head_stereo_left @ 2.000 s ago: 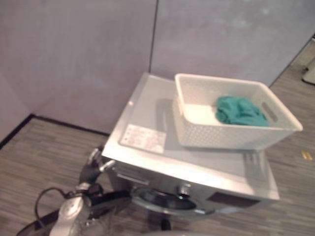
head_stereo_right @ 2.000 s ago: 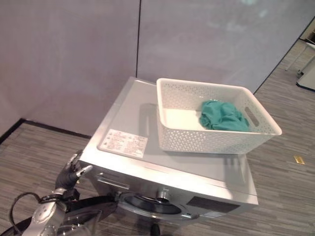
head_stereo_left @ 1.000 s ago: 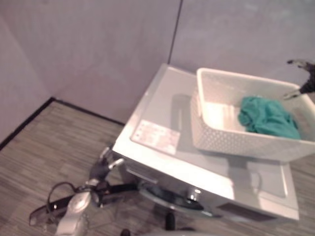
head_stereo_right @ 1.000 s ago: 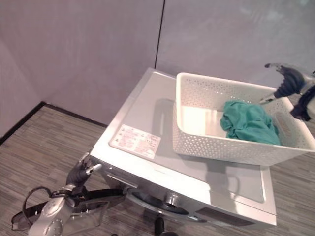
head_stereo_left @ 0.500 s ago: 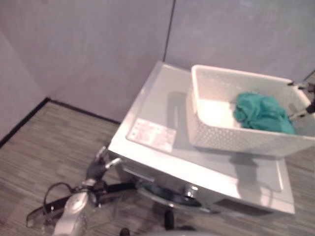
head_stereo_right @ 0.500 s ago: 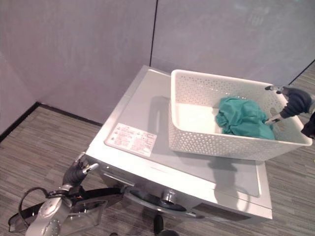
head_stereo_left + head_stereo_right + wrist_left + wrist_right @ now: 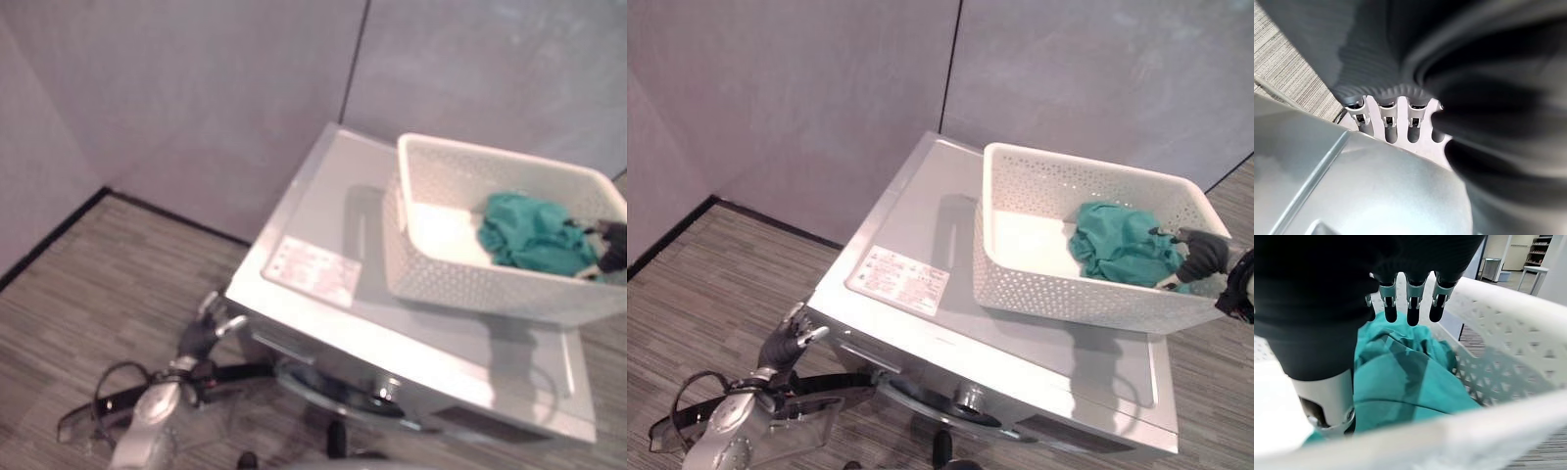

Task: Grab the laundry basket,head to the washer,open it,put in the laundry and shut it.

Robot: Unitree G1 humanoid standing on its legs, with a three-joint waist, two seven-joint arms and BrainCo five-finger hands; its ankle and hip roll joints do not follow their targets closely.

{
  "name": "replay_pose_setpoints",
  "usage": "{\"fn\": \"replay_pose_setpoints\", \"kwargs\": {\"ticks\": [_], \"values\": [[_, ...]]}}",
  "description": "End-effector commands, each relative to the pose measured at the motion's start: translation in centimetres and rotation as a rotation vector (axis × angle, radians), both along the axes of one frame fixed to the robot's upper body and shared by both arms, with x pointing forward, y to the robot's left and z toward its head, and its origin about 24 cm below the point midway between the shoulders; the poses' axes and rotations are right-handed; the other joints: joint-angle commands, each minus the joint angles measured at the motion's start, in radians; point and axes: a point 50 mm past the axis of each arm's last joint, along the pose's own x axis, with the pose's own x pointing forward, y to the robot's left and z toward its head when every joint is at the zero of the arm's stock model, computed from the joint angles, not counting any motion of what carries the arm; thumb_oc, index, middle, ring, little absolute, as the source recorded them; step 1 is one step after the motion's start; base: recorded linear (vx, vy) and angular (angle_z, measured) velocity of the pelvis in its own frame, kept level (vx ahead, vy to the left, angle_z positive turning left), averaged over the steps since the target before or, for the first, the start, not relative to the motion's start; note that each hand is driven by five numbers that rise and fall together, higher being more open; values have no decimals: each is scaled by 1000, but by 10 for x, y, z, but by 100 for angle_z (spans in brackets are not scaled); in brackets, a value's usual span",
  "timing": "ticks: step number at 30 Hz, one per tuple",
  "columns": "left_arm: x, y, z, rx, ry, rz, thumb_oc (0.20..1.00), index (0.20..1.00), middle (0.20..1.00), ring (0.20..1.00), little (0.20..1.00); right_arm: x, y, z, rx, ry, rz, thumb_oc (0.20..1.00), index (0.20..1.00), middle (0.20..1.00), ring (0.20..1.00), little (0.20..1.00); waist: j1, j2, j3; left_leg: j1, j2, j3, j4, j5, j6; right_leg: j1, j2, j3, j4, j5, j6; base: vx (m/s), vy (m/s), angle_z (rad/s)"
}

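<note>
Looking down from the left eye view: white laundry basket sits on top of the washer, toward its right side, green laundry bunched at the basket's right end. Right hand is inside the basket at that end, right against the cloth. Left hand hangs low by the washer's front left corner, just off the open door.

Right eye view, same layout: right hand reaches over the basket's right end wall, fingers spread and dipping at the laundry. Contact or a grip on the cloth can't be confirmed from here. Left hand sits beside the washer's corner, fingers loosely extended, holding nothing.

Left wrist view: left hand's fingers point straight out in a row, past them the grey washer surface.

Right wrist view: fingers straight, hovering just above the green laundry, thumb down beside the cloth, not closed on it. Basket rim runs close alongside the hand.
</note>
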Motion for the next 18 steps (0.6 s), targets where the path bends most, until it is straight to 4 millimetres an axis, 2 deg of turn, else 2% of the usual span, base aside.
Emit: {"fn": "replay_pose_setpoints", "kwargs": {"ticks": [1,7,10,17,18], "values": [[2,-33,6,-57,-41,-168,1000,1000,1000,1000,1000,-1,-20,47,-113,-110,-84,1000,1000,1000,1000,1000,20,11,14,-1,129,41,12,48,-58,27,-7,-36,18,-73,43,-6,-32,7],[4,-31,9,-73,-45,-159,1000,1000,1000,1000,1000,-7,-31,31,-127,-53,-133,1000,1000,1000,1000,1000,38,8,39,-28,130,30,12,58,-60,0,-5,-33,18,-68,45,-37,-42,5],[4,-27,11,-71,-53,-141,1000,1000,1000,1000,1000,-3,-33,12,-90,-26,-153,1000,1000,1000,1000,1000,47,15,51,-46,127,29,12,64,-58,-21,-9,-29,21,-63,46,-48,-36,2],[3,-18,16,-48,-71,-115,1000,1000,1000,1000,1000,23,-16,-56,32,67,-153,1000,1000,1000,1000,1000,79,60,102,-115,115,11,12,95,-52,-83,-20,-30,41,-63,39,-67,-38,-1],[3,-17,16,-48,-71,-110,1000,1000,1000,1000,1000,25,-15,-56,31,67,-148,1000,1000,1000,1000,1000,73,60,100,-117,115,11,12,95,-52,-85,-20,-30,42,-63,39,-53,-33,5]]}}
